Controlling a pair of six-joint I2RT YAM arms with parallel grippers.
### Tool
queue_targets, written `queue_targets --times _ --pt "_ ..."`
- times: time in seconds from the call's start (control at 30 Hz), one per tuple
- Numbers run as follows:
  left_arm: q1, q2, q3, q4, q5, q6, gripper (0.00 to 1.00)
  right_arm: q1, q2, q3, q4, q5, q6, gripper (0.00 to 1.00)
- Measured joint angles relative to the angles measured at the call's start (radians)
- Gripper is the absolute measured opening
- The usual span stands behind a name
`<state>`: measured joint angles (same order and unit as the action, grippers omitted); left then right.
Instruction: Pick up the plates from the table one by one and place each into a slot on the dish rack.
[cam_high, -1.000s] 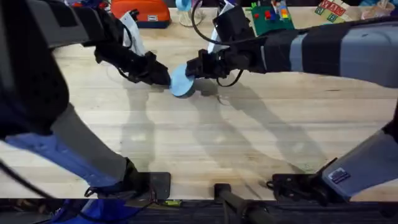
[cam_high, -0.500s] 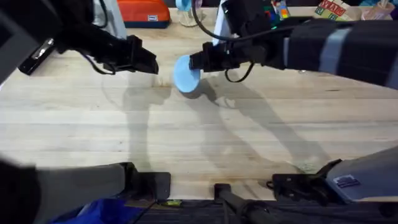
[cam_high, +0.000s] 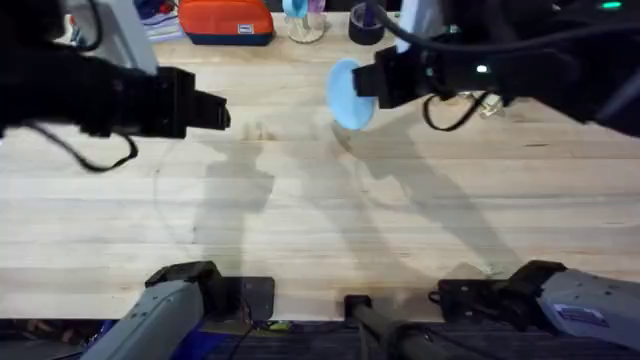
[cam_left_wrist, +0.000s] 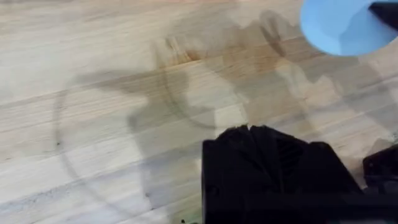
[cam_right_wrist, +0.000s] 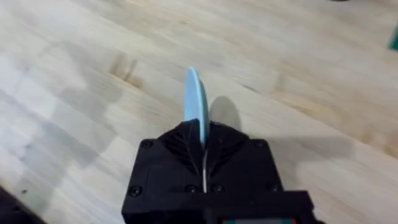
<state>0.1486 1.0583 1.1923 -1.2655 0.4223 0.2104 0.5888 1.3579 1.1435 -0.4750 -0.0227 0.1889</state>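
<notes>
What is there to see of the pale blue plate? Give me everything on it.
The pale blue plate is small, round, thin and plain, plastic by its look. It is off the table, held edge-on and upright between the shut fingers of the right gripper, which clamp its rim; in the right wrist view it shows as a narrow blade. The left gripper is apart from it.
</notes>
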Motion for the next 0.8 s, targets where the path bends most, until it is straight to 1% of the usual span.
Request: queue_targets --times 0.13,0.3,0.5,0.67,0.7,0.73,0.77,0.8 --pt "0.000 -0.084 0.000 -0.020 -0.005 0.000 0.040 0.000 -0.062 0.000 -0.056 0.066 -0.042 0.029" --pt "0.000 -0.150 0.000 -0.065 -0.015 0.000 0.040 0.000 -0.113 0.000 -0.119 0.108 -0.067 0.028" --pt "0.000 -0.170 0.000 -0.124 -0.061 0.000 0.040 0.000 -0.157 0.000 -0.170 0.183 -0.078 0.028" --pt "0.000 -0.168 0.000 -0.126 -0.082 0.000 0.040 0.000 -0.166 0.000 -0.173 0.212 -0.097 0.028" --pt "0.000 -0.168 0.000 -0.125 -0.084 -0.001 0.057 0.000 -0.166 0.000 -0.174 0.214 -0.098 0.028" --pt "0.000 -0.168 0.000 -0.123 -0.086 0.004 0.134 0.000 -0.166 0.000 -0.174 0.216 -0.100 0.028" --pt "0.000 -0.168 0.000 -0.122 -0.086 0.002 0.277 0.000 -0.166 0.000 -0.174 0.218 -0.101 0.028" --pt "0.000 -0.168 0.000 -0.123 -0.088 0.003 0.441 0.000 -0.166 0.000 -0.174 0.218 -0.102 0.028"
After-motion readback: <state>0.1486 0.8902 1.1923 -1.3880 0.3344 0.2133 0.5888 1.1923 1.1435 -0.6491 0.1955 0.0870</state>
